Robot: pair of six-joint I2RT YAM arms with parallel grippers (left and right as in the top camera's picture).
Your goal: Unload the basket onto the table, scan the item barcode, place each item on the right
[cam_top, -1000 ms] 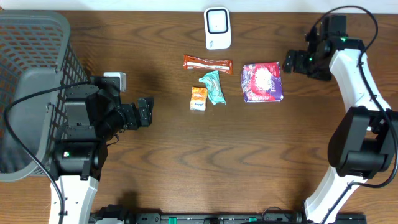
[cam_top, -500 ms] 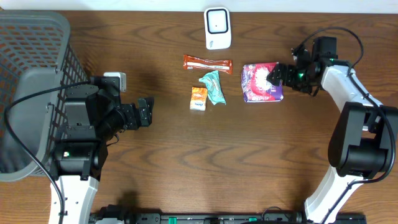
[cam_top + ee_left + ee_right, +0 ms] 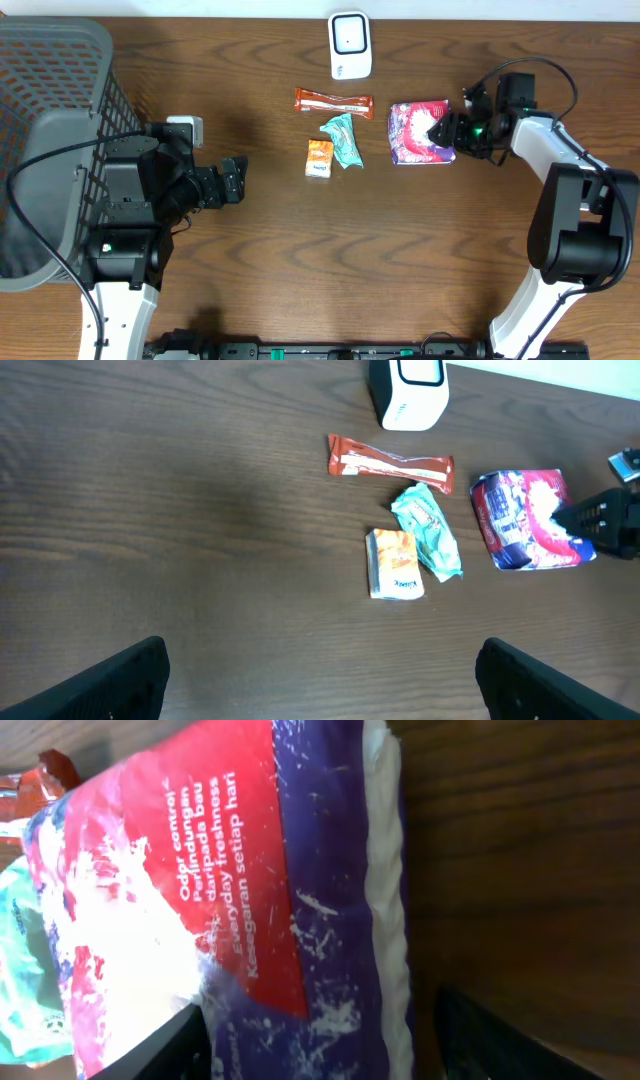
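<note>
The purple and red soft plastic pack (image 3: pixel 412 140) lies flat on the brown wooden worktop (image 3: pixel 400 250), to the right of the small packets (image 3: pixel 340 140). The right claw (image 3: pixel 440 130) is at its right edge, with the fingers (image 3: pixel 190 1045) spread on both sides of the pack; bare wood shows between one finger and the pack. The left claw (image 3: pixel 233 180) is spread wide and holds nothing, well apart from the pack.

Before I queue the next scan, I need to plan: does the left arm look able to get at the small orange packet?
Probably yes: its fingers stand open, facing the orange packet across the table, with nothing lying between.
</note>
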